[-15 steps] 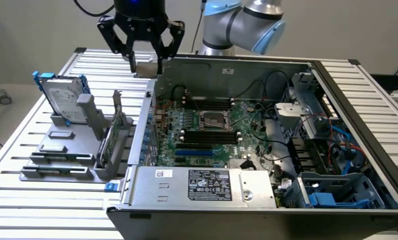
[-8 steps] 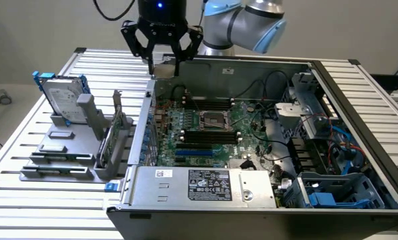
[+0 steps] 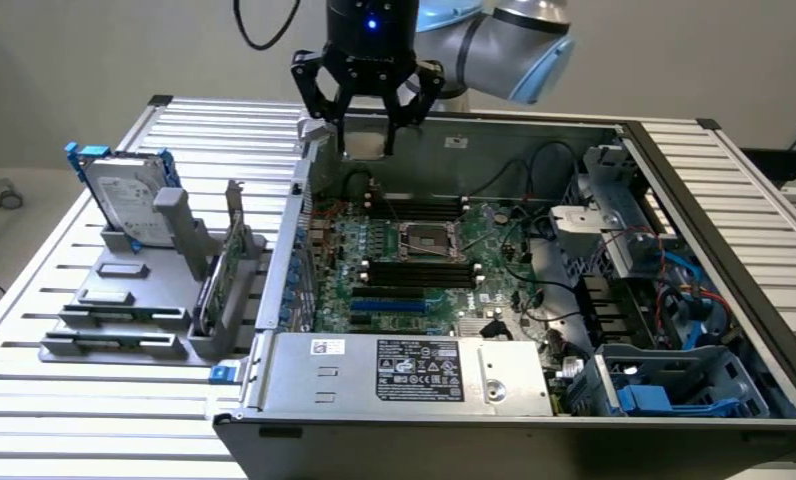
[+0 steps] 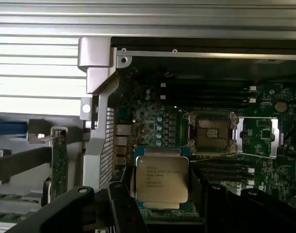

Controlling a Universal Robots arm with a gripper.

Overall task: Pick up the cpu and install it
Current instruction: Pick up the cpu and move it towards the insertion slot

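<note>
Holding cpu (image 4: 161, 179) in claw (image 3: 366, 140), jaws wide across chip, above motherboard (image 4: 155, 114), apart from socket (image 4: 209, 133).

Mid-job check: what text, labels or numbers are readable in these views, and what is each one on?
No text is clear enough to quote.
On the cpu: several printed lines, too blurred to read.
On the power supply label: black-and-white print and symbols, too small to read.
On the white sticker next to it: unreadable.
On the hard drive: pale face label, too small to read.

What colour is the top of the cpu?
The cpu top is silver-grey with dark print; clearest in the wrist view.
</note>
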